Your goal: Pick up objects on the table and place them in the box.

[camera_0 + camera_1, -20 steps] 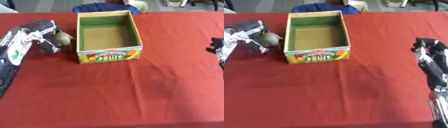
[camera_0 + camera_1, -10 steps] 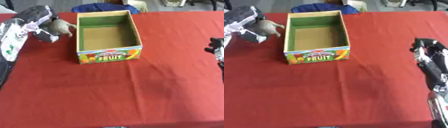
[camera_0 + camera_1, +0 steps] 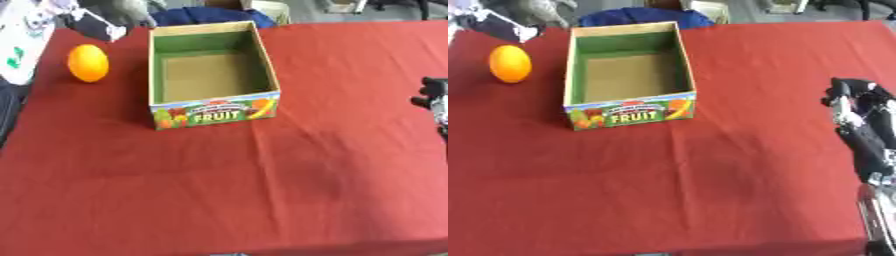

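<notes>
We see the orange (image 3: 88, 63) lying on the red counter (image 3: 262, 190) just left of the empty box (image 3: 213, 75). Our left hand (image 3: 87, 22), raised at the far left corner, is nearer it and grasps a grey thing (image 3: 535, 11) we cannot identify. Our right hand (image 3: 852, 102) sits idle at the right edge, well apart from the orange; whether its fingers are curled we cannot tell.

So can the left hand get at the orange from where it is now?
Probably yes. The left hand is raised at the table's far left, holding a grey object, and the orange lies just below it on open red cloth, beside the box. It must empty its grasp first.
</notes>
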You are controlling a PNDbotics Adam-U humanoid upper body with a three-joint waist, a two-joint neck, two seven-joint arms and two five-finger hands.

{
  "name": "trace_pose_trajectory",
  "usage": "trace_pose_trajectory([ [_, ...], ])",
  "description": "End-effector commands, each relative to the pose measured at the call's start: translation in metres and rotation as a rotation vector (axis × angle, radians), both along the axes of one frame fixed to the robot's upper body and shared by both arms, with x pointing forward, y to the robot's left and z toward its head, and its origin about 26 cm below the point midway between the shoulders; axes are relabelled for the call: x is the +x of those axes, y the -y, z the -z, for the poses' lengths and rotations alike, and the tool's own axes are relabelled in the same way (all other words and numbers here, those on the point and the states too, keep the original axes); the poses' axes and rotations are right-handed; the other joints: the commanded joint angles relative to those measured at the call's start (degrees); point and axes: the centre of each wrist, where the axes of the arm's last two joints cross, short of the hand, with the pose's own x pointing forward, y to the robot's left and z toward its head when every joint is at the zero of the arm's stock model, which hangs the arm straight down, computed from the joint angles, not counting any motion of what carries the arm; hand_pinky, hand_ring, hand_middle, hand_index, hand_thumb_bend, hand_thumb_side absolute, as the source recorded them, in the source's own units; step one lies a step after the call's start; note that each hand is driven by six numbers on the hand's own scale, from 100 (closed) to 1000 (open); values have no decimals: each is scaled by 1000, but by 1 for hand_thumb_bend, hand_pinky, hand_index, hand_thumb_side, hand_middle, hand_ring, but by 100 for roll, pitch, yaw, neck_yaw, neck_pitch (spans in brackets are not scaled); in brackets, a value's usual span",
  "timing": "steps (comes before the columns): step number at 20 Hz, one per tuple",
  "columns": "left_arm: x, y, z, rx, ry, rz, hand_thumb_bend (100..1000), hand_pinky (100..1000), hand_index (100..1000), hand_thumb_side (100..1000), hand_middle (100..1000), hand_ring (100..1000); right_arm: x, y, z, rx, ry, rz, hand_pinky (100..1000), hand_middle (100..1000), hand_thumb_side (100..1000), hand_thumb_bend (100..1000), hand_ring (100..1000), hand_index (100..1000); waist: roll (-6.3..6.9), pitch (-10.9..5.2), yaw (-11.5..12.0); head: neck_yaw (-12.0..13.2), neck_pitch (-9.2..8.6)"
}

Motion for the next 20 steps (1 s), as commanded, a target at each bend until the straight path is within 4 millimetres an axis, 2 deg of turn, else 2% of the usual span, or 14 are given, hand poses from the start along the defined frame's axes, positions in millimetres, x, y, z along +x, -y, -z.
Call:
trace_pose_trajectory([
  [1,4,17,-10,-6,54,29,270,516,398,100,291,344,2,-1,-11,-26,33,-23,742,547,327,128,886,645,8,-42,-101,118,-127],
  [9,19,47,17,30,31,64,285,534,432,100,324,376,5,-6,-19,-36,54,-60,742,546,328,126,887,645,85,124,-504,347,-283],
  [14,25,51,41,113,-81,55,346,590,519,100,418,463,6,-7,-19,-35,56,-65,742,547,328,126,886,645,115,142,-559,353,-316],
  [20,27,51,60,193,-202,58,390,631,580,100,492,536,6,-7,-19,-34,56,-64,741,547,328,125,886,645,123,132,-555,336,-346],
])
